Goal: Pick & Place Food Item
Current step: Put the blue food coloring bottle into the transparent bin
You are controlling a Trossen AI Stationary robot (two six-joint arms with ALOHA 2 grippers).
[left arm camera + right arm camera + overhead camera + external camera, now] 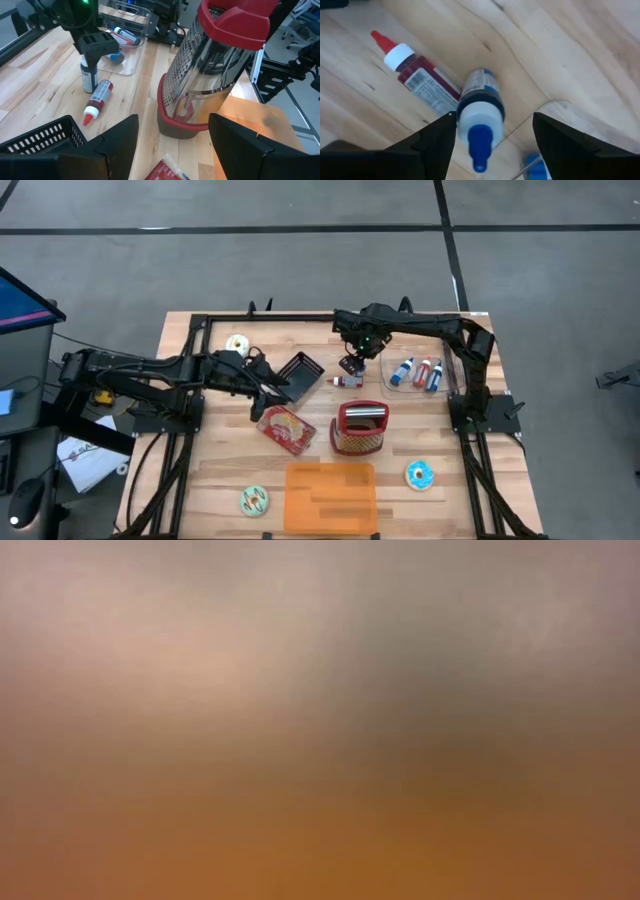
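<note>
A small blue-capped bottle (480,107) stands upright on the wooden table. A red-capped bottle (417,75) lies on its side next to it. My right gripper (492,145) points down over the blue bottle, open, one finger on each side of its cap with a gap on both sides. The left wrist view shows that gripper (97,45) just above the bottle (89,77), with the red one (98,100) beside it. My left gripper (172,145) is open with nothing between its fingers, held above the table's left middle (275,388).
A red-handled metal grater (360,428) stands at the middle, a red packet (285,428) to its left. A black basket (303,372) lies by my left gripper. A clear container (415,385) holds more bottles. An orange board (330,495) and three doughnuts (420,475) lie about.
</note>
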